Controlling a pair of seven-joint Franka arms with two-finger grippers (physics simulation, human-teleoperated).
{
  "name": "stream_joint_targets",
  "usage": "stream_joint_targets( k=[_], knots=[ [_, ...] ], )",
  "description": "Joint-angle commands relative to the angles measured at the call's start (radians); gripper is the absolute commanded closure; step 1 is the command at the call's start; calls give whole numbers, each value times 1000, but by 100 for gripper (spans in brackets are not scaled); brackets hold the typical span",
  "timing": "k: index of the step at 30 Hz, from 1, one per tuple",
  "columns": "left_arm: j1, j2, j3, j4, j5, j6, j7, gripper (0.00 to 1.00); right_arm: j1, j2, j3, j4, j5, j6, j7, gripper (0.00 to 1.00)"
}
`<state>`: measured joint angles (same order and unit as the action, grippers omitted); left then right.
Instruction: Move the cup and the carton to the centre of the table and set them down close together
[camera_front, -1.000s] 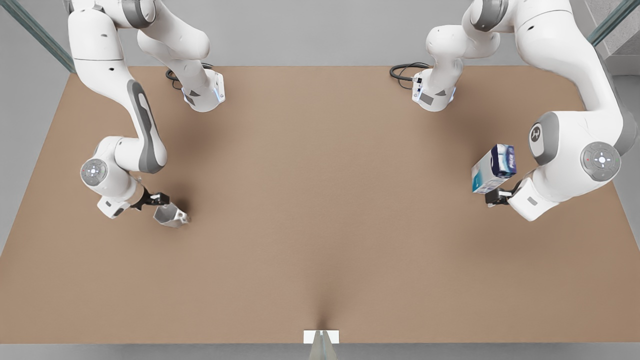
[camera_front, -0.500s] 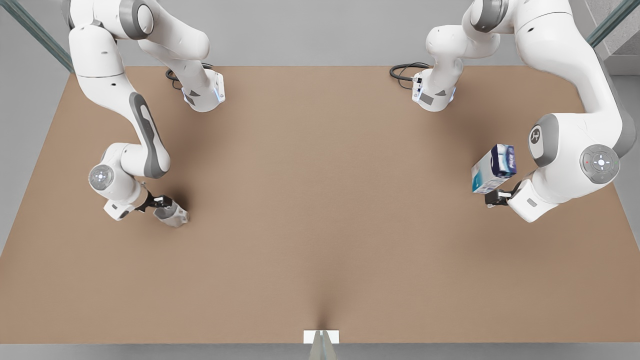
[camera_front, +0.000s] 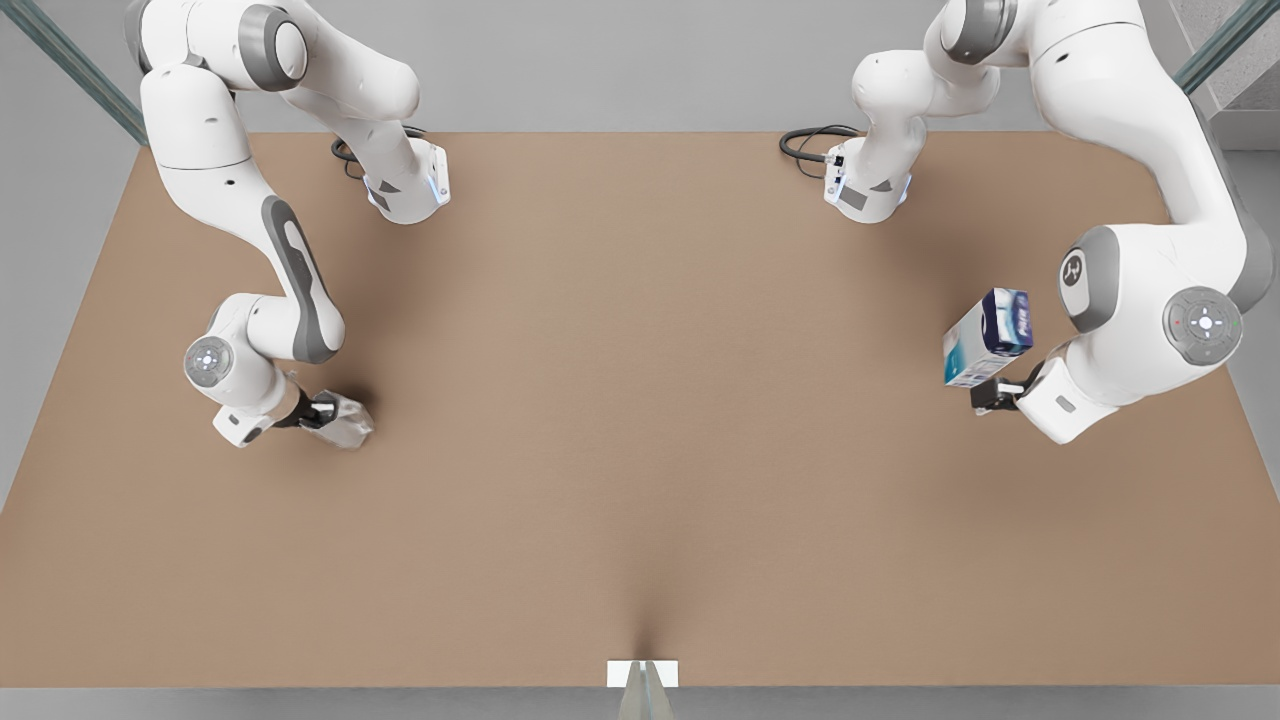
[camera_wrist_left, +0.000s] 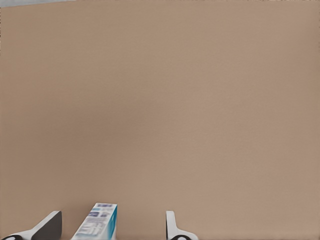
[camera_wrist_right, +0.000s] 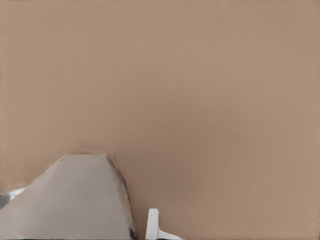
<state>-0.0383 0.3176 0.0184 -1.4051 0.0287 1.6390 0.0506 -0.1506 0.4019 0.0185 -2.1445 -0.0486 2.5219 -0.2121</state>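
The silvery faceted cup (camera_front: 350, 424) stands on the light brown table (camera_front: 640, 420) at the front view's left. My right gripper (camera_front: 330, 413) is low over it and open, its fingers astride the cup (camera_wrist_right: 75, 200), with a thin gap to one white fingertip (camera_wrist_right: 152, 222). At the front view's right stands the white and blue carton (camera_front: 987, 337). My left gripper (camera_front: 988, 396) waits open at its lower end, and the carton (camera_wrist_left: 97, 222) shows between the two spread fingers, apart from the far finger (camera_wrist_left: 171, 225).
Both arm bases (camera_front: 408, 190) (camera_front: 865, 190) with black cables sit at the table's far edge. A small white mount (camera_front: 642, 674) stands at the middle of the near edge. Bare tabletop stretches between the two objects.
My right gripper has come down and closer onto the cup, now covering part of it. The left arm and the carton have not moved.
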Motion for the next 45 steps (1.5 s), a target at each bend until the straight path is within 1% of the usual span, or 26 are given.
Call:
stream_joint_targets(
  k=[1, 19, 25, 31, 32, 33, 36, 40, 41, 42, 45],
  knots=[
    [0, 0, 0, 0, 0, -1, 0, 0, 0, 0, 0, 0, -1, 0, 0, 79],
    [-2, -25, 6, 2, 3, -24, 2, 0, 20, -12, 1, 25, 1, -12, 16, 79],
    [0, -23, 15, 2, 5, -22, 2, 0, 89, -26, 5, 46, 35, -25, 33, 79],
    [2, -22, 21, 0, 7, -21, 2, 0, 135, -26, 23, 57, 33, -38, 149, 79],
    [2, -22, 31, 0, 5, -19, 2, 0, 148, -25, 24, 71, 35, -51, 180, 79],
    [2, -22, 31, 2, 5, -19, 2, 0, 155, -26, 26, 112, 56, -132, 201, 79],
    [2, -20, 31, 2, 5, -19, 2, 0, 197, -23, 60, 121, 76, -140, 263, 79],
    [2, -20, 31, 0, 5, -19, 2, 0, 258, 49, 61, 213, 92, -141, 284, 79],
    [2, -22, 31, 0, 5, -19, 2, 0, 284, 72, 60, 236, 149, -141, 286, 79],
    [2, -22, 31, 0, 5, -19, 2, 0, 299, 80, 60, 247, 185, -140, 286, 79],
    [2, -22, 32, 0, 5, -19, 2, 0, 333, 83, 61, 287, 197, -164, 332, 79]
  ],
)
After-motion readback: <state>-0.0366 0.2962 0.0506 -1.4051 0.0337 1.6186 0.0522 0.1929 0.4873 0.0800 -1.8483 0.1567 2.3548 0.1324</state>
